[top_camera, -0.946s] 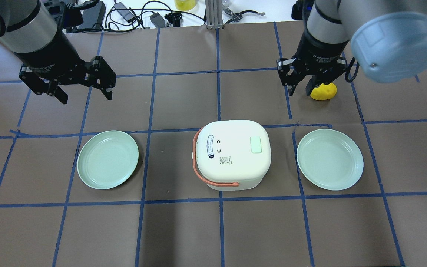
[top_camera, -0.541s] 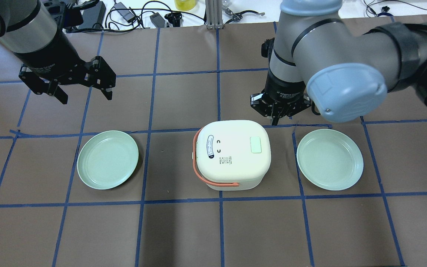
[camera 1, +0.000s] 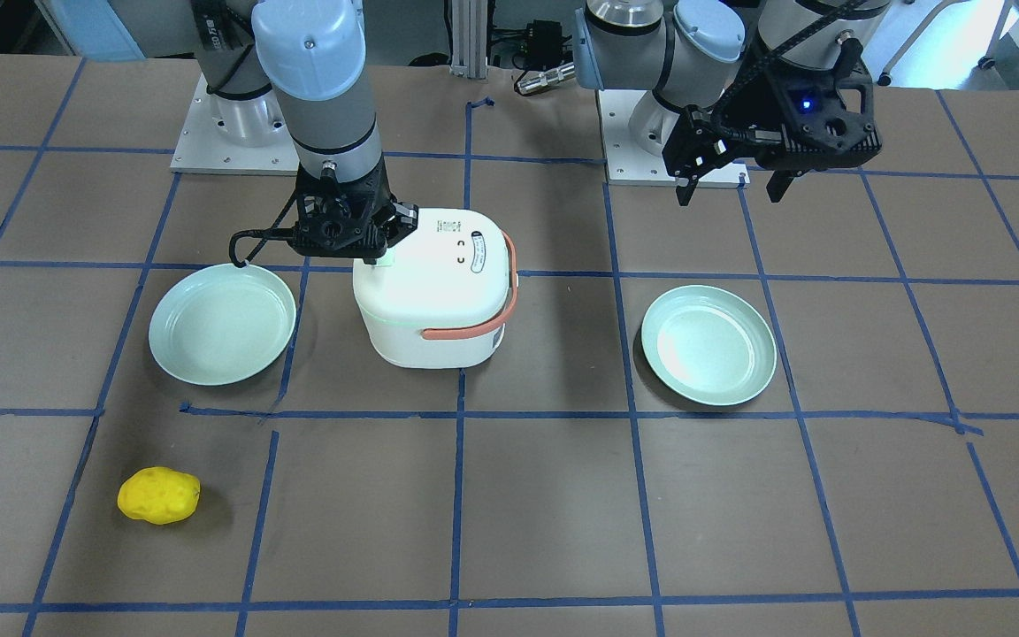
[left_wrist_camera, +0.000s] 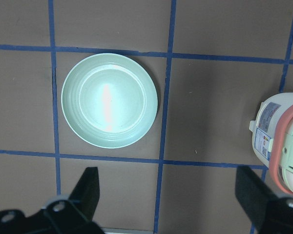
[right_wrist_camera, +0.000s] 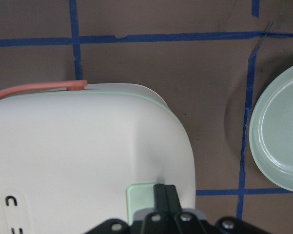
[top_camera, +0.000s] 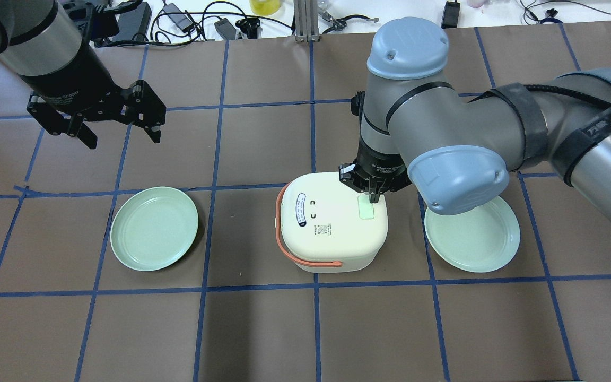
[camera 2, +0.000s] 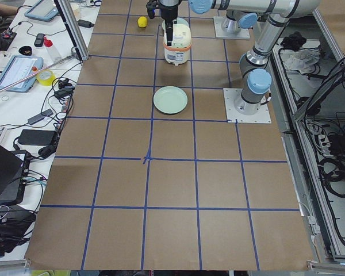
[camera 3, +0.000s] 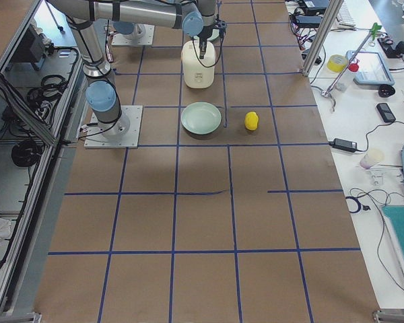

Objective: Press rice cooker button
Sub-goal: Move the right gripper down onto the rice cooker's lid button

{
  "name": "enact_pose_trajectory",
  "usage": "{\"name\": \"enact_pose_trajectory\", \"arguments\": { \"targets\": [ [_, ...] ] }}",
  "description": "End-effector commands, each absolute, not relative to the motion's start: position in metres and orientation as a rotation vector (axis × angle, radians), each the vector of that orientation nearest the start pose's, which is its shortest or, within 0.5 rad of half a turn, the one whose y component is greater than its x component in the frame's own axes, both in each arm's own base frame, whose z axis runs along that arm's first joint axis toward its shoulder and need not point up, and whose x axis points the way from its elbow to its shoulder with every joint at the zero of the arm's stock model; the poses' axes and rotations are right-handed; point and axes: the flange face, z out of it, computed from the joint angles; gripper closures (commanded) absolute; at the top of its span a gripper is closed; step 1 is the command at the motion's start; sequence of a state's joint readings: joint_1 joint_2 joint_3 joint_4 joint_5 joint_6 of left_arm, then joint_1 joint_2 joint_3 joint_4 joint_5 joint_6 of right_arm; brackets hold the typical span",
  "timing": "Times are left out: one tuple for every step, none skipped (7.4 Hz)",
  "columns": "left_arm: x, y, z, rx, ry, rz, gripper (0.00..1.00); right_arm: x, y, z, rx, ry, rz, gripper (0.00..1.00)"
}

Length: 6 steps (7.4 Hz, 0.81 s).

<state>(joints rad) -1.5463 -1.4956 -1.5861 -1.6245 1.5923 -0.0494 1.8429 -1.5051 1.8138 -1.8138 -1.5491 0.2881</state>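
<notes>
The white rice cooker (top_camera: 326, 233) with an orange handle stands at the table's middle; it also shows in the front view (camera 1: 434, 305). Its pale green button (top_camera: 365, 209) is on the lid's right side. My right gripper (top_camera: 373, 199) is shut and empty, pointing straight down, with its tips at the button's far edge. In the right wrist view the shut fingertips (right_wrist_camera: 164, 192) touch the button (right_wrist_camera: 139, 195). My left gripper (top_camera: 123, 139) is open and empty, hovering far left of the cooker, above the table.
Two pale green plates flank the cooker: one left (top_camera: 154, 228), one right (top_camera: 472, 236), the right one partly under my right arm. A yellow lumpy object (camera 1: 158, 495) lies on the far right of the table. Cables and devices lie along the far edge (top_camera: 189, 21).
My right arm has swung from beside the yellow object to the cooker; its gripper has shut and come down onto the button's edge. The left arm has not moved.
</notes>
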Motion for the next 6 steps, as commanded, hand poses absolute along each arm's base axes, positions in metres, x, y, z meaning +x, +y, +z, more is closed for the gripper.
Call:
{"name": "enact_pose_trajectory", "arguments": {
  "targets": [
    [-0.120,-0.463,0.511,-0.115,3.118,-0.010,0.00,0.268,-0.440,0.354,0.009,3.141,0.120,1.00],
    [-0.120,-0.463,0.511,-0.115,3.118,-0.010,0.00,0.269,-0.441,0.356,0.006,3.141,0.110,1.00],
    [-0.120,-0.463,0.511,-0.115,3.118,-0.010,0.00,0.269,-0.443,0.362,0.005,3.146,0.088,0.95],
    [-0.120,-0.463,0.511,-0.115,3.118,-0.010,0.00,0.268,-0.446,0.367,-0.002,3.149,0.070,0.82],
    [-0.120,-0.463,0.511,-0.115,3.118,-0.010,0.00,0.266,-0.452,0.383,0.009,3.152,0.016,0.01],
    [-0.120,-0.463,0.511,-0.115,3.118,-0.010,0.00,0.257,-0.462,0.402,0.020,3.187,-0.053,0.00]
  ]
}}
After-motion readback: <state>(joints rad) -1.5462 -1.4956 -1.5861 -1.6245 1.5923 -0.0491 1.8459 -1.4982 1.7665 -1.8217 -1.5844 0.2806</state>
